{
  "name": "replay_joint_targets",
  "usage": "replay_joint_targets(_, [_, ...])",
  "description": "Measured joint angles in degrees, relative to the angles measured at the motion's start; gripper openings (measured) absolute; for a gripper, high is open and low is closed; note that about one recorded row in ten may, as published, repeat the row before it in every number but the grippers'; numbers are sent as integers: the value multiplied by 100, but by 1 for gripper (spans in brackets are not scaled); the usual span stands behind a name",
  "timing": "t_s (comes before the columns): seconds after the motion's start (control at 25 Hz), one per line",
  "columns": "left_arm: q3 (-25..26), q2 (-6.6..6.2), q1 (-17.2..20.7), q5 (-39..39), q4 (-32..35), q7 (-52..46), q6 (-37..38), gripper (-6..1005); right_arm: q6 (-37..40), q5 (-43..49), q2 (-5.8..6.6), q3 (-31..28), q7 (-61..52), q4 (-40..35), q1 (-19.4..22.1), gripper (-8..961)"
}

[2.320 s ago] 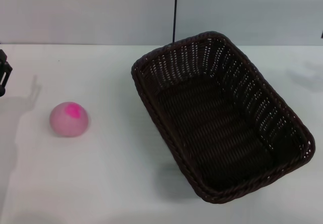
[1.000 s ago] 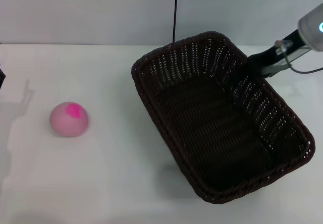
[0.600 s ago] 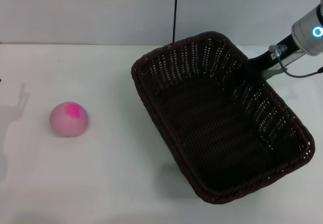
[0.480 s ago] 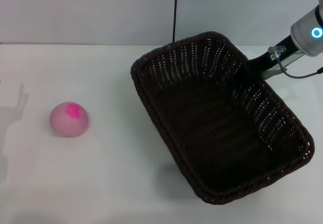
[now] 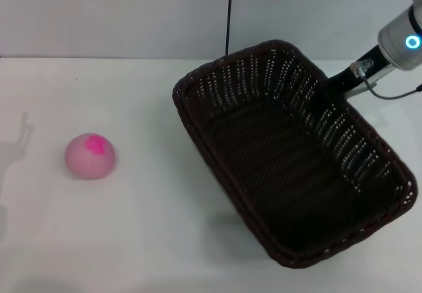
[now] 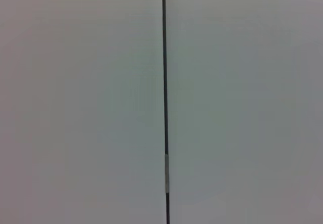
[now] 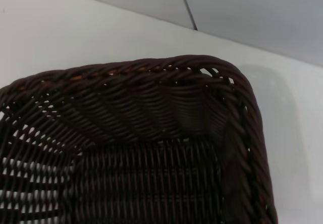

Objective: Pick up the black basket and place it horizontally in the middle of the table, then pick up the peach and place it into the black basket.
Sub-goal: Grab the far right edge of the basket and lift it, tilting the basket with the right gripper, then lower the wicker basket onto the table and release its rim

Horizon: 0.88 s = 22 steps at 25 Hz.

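Two things lie on the table (image 5: 151, 240): the basket (image 5: 290, 151) and the peach (image 5: 90, 155). Nearest the front edge is the basket's short end, close to the front right corner; its long body runs diagonally from there back toward the middle of the rear edge, so it is skewed rather than horizontal and sits right of centre. The peach rests well apart from it, by the left edge, magenta blotch upward.

Farther back, the right gripper (image 5: 328, 82) meets the basket's right long rim near the rear corner. Its fingers are hard to pick out against the dark weave, but the jaws are pinching the rim. The right wrist view looks down at a slant into that rear corner of the basket and shows no fingers. The left gripper is out of sight; its wrist camera faces only the wall (image 6: 81, 103).

The basket looks light and fairly stiff, though the openwork sides may flex. The braided rim seems the soundest hold; held at one corner, the basket will likely tilt or swing. The peach looks small, round and prone to rolling, best pinched across its middle.
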<state>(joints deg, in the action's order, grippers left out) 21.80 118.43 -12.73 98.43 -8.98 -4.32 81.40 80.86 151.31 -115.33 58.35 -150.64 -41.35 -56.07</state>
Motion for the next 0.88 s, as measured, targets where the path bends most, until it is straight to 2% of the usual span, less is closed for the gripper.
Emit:
replay_joint_targets(0.04, [0, -1, 11, 0, 2, 0, 4, 795, 12, 50, 1, 327, 24, -206, 1, 185])
replay_joint_targets(0.16, [0, -4, 43, 0, 6, 1, 35, 793, 16, 119, 8, 534, 183, -375, -40, 137])
replay_joint_targets(0.24, [0, -4, 105, 1, 10, 2, 94, 792, -4, 111, 12, 562, 873, -479, -168, 137])
replay_joint_targets(0.28, [0, -4, 105, 1, 10, 2, 94, 791, -4, 111, 12, 562, 873, -479, -168, 137])
replay_joint_targets(0.32, [0, -4, 105, 1, 10, 2, 94, 791, -47, -4, -3, 531, 1468, -475, -284, 137])
replay_joint_targets(0.36, [0, -4, 133, 7, 10, 2, 104, 790, -47, -4, -3, 531, 1468, -475, -284, 137])
replay_joint_targets(0.4, [0, -4, 133, 7, 10, 2, 104, 790, -61, -67, -22, 529, 1747, -469, -349, 138])
replay_joint_targets(0.44, [-10, -4, 165, 31, 11, 2, 111, 789, -98, -126, -116, 531, 2356, -480, -473, 138])
replay_joint_targets(0.48, [-10, -4, 165, 31, 11, 2, 111, 788, -98, -126, -116, 531, 2356, -480, -473, 138])
replay_joint_targets(0.52, [-18, -3, 168, 37, 10, 2, 112, 788, -109, -142, -167, 534, 2586, -489, -510, 138])
replay_joint_targets(0.64, [-39, 1, 216, 44, 2, 2, 150, 786, -264, -184, -369, 675, 3448, -472, -661, 138])
replay_joint_targets(0.88, [-50, 7, 324, 46, -14, 2, 271, 783, -422, -526, -377, 1067, 4248, -377, -755, 138])
